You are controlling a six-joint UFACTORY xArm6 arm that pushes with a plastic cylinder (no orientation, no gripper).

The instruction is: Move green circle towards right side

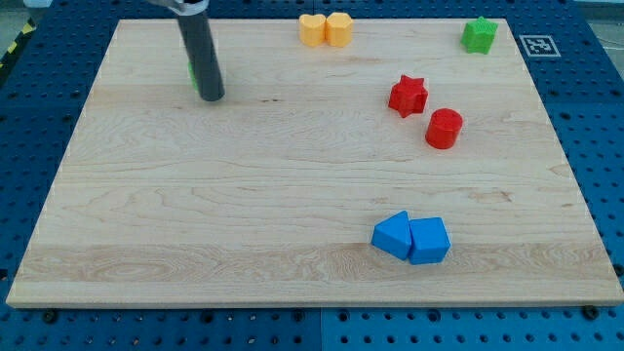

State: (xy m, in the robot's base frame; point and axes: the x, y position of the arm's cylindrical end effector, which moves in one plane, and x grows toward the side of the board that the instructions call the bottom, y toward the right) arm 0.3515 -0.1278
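Green circle point(193, 76) sat near the board's top-left corner, mostly hidden behind my tip point(213, 97).
No pincer existed; the rod touched the circle's right side.

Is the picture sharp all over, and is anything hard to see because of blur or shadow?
In the camera view, light is even and shadows soft; the blue blocks, red star and red cylinder look crisp. The rod is slightly blurred; my tip hides most of the green block, so its shape cannot be told.
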